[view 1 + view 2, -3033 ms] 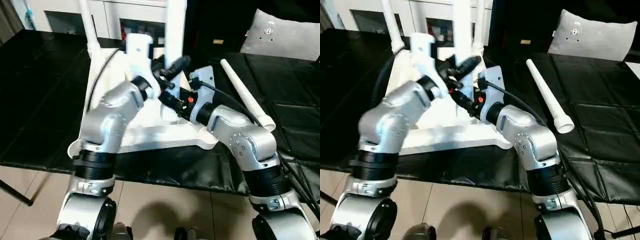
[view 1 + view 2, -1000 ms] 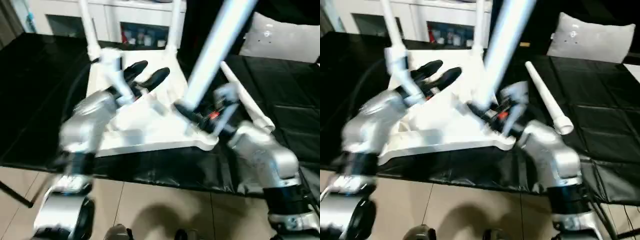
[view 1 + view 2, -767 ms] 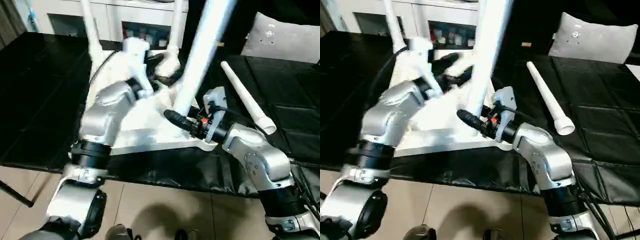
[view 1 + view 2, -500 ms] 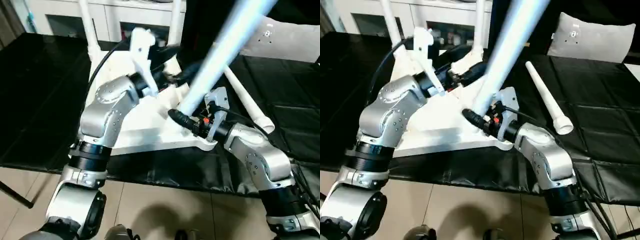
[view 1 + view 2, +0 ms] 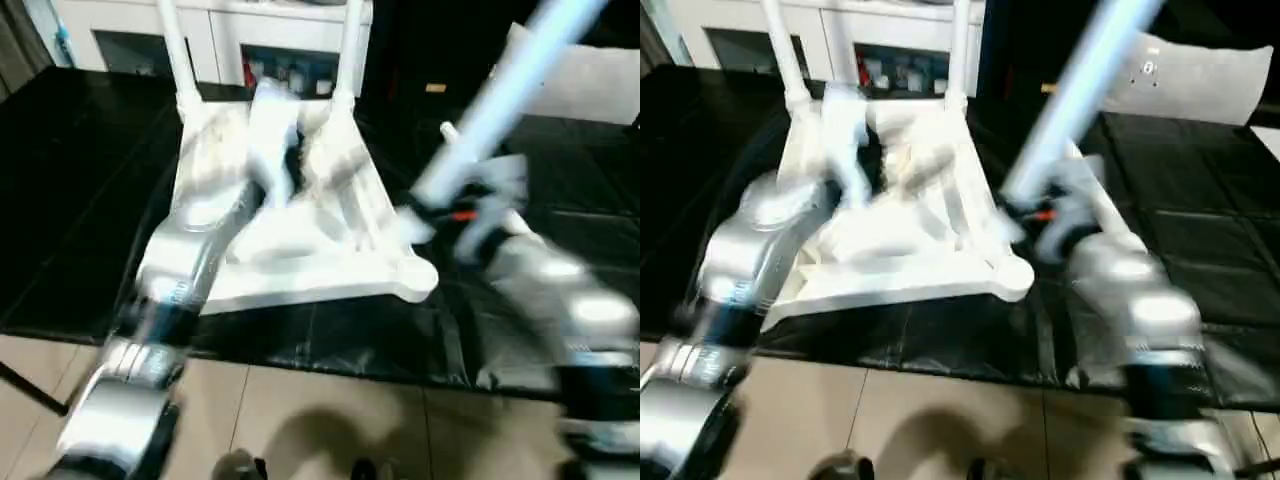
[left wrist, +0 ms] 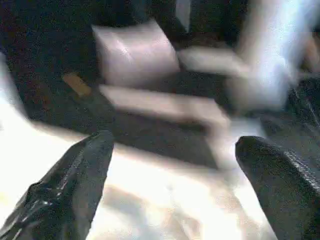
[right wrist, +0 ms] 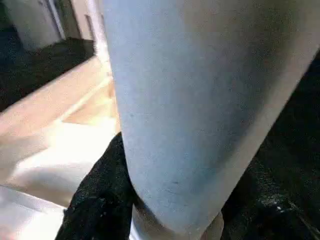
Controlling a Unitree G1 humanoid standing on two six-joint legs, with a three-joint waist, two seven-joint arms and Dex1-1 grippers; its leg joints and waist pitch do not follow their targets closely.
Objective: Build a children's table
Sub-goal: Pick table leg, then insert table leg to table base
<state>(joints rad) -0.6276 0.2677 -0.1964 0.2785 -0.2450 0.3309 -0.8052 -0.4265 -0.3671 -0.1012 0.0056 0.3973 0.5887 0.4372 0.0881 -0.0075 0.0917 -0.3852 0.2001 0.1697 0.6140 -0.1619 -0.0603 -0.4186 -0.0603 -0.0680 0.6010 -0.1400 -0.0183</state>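
Right gripper [image 7: 170,220] clamps tilted leg [image 5: 500,95]; left gripper [image 6: 170,190] spread, empty, over tabletop [image 5: 300,270].

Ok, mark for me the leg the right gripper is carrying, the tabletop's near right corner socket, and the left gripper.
carried leg [image 5: 505,95], left eye view, middle of its tilted shaft.
corner socket [image 5: 418,277], left eye view, rounded near right corner of the tabletop.
left gripper [image 6: 172,175], left wrist view, midway between its two open black fingertips.

White table top [image 5: 300,250] lies upside down, two legs [image 5: 170,50] upright; another leg [image 5: 500,95] tilted.
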